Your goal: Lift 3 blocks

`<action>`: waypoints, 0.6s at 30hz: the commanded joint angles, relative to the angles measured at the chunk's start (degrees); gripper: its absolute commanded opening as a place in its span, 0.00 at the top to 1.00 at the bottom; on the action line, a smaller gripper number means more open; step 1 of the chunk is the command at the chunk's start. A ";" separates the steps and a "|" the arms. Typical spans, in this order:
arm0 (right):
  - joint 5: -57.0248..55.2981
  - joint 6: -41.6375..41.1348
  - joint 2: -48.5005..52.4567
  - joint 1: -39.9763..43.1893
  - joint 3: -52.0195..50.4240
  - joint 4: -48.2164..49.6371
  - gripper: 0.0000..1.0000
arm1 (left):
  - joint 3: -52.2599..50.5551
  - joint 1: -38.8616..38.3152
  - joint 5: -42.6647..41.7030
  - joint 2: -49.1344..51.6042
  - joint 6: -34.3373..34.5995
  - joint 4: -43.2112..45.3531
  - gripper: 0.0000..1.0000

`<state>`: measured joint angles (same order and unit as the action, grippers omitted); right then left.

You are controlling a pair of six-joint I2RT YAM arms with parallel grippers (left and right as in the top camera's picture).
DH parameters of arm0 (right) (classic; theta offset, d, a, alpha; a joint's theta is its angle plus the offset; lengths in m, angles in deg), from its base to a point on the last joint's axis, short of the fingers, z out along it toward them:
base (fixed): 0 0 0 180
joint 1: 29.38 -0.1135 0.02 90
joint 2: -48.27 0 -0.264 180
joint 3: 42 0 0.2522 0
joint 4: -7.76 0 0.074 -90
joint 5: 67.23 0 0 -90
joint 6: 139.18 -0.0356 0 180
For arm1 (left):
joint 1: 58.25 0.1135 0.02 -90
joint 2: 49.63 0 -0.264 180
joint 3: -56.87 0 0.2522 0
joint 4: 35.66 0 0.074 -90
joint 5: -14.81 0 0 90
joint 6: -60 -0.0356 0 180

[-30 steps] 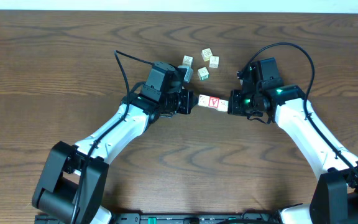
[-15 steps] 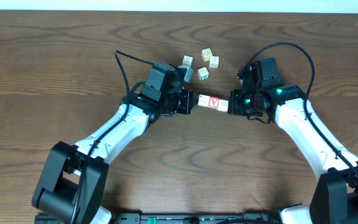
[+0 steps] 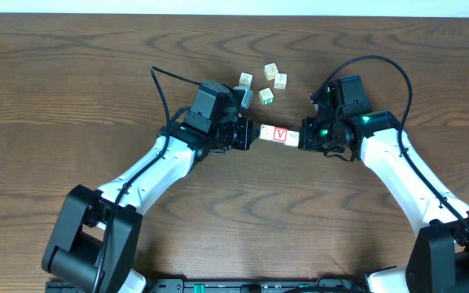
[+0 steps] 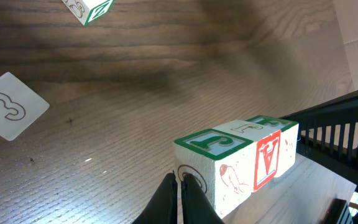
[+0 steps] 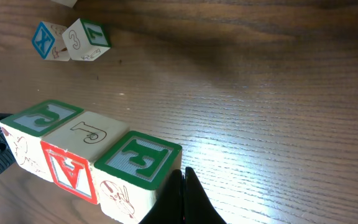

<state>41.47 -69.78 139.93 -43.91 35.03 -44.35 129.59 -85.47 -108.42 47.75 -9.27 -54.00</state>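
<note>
My left gripper [image 3: 249, 135] and my right gripper [image 3: 302, 138] are both closed, fingers pressed together with nothing between them. Each tip pushes against one end of the row of three blocks [image 3: 280, 134], pinching it between my two arms. The red-faced block [image 4: 267, 160] sits in the middle. The row is clear of the surface [image 3: 72, 89]. Loose cubes [image 3: 272, 72] lie just beyond.

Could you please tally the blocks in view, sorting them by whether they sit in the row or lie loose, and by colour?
Blocks joined in a row: 3
Loose pale blocks: 4
Loose blue-faced block: 1
Total: 8
</note>
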 commanded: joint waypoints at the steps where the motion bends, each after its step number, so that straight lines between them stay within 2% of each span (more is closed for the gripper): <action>1: 15.23 0.46 -1.42 -3.96 2.69 1.25 0.99 | 3.10 -4.37 -10.67 -0.83 -1.49 0.96 0.93; 18: 14.12 0.94 2.36 -3.96 2.64 0.44 0.99 | 2.78 -4.37 -8.09 -0.17 -2.60 -1.99 0.93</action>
<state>41.23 -69.63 141.57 -43.91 35.16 -44.98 129.59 -85.91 -108.77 47.75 -10.58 -56.56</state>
